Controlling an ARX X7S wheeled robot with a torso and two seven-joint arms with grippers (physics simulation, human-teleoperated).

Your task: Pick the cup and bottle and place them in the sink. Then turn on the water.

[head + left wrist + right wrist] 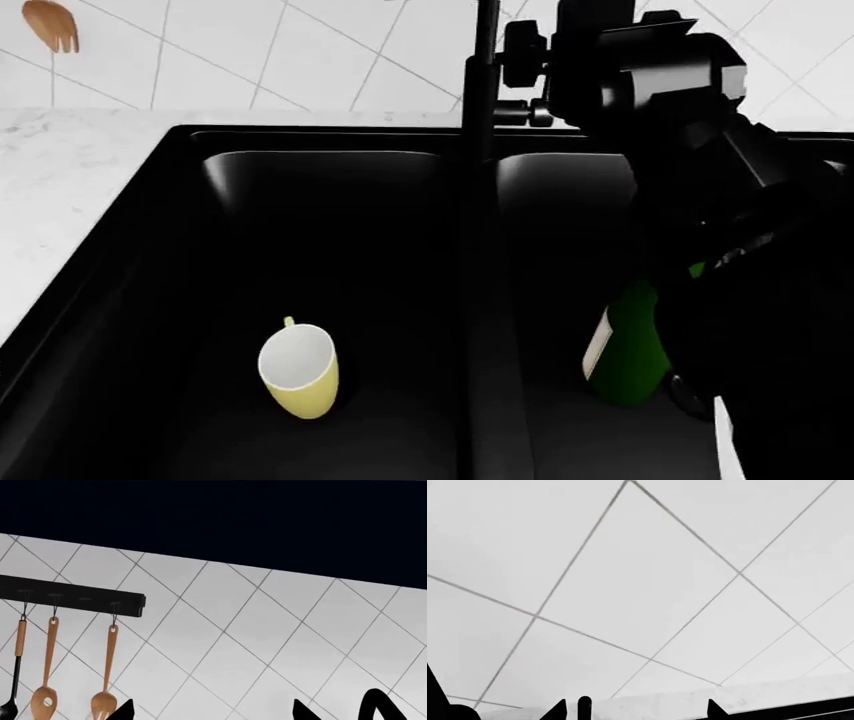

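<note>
Both items in sink (174, 140): cup (302, 371) upright, L basin; bottle (627, 345) R basin | next: tap (481, 80) at divider, upright, R arm (667, 80) just beside, nearer | R pincer (634, 711) tips apart, empty | L pincer (210, 711) same

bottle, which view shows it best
The head view: the green bottle stands in the right basin of the sink, partly hidden by the right arm. Both wrist views show tiled wall, no bottle.
</note>
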